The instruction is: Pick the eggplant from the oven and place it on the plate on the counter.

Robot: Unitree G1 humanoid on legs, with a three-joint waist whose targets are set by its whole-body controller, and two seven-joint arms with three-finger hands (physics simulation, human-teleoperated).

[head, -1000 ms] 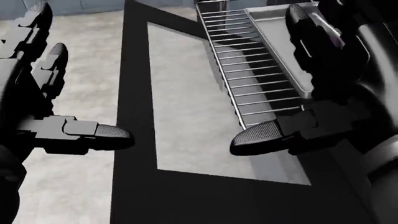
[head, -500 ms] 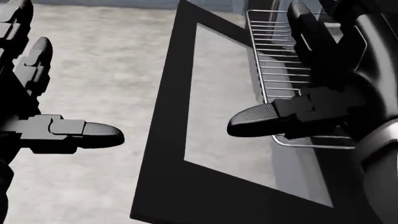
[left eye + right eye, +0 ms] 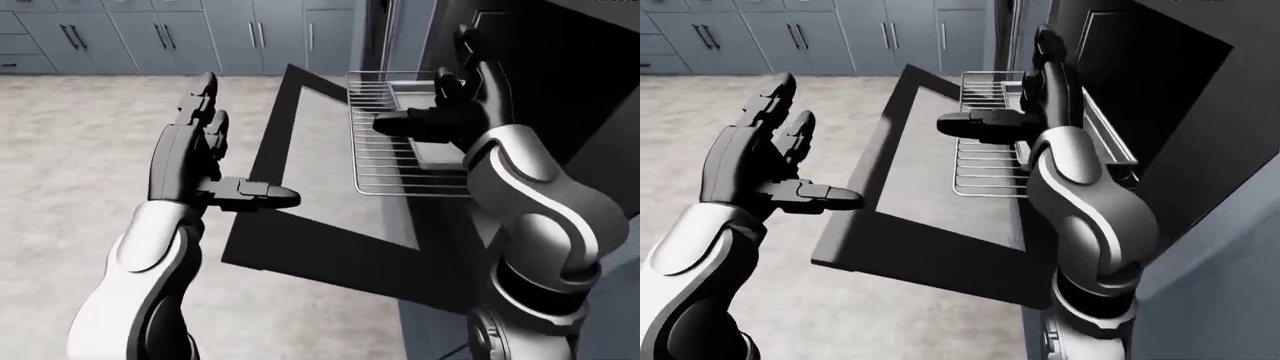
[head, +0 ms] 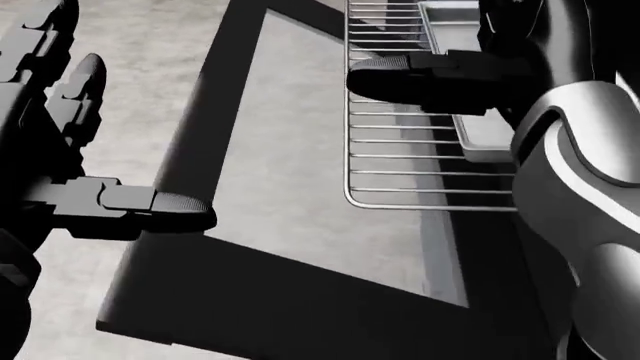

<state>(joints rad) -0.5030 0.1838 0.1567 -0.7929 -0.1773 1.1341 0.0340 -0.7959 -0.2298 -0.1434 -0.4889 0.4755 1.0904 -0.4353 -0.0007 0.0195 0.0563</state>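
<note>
**Open hands at the oven rack**

The eggplant is not showing in any view. The right hand (image 3: 450,112) is hovering spread over the pulled-out rack (image 3: 400,161) and tray (image 4: 470,82); the left hand (image 3: 195,161) is spreading open above the lowered oven door (image 3: 320,202).

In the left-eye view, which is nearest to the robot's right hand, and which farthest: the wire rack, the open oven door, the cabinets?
1. Wire rack: directly under the right hand.
2. Oven door: lower left of it, folded down.
3. Cabinets: along the top left, across the floor.
</note>
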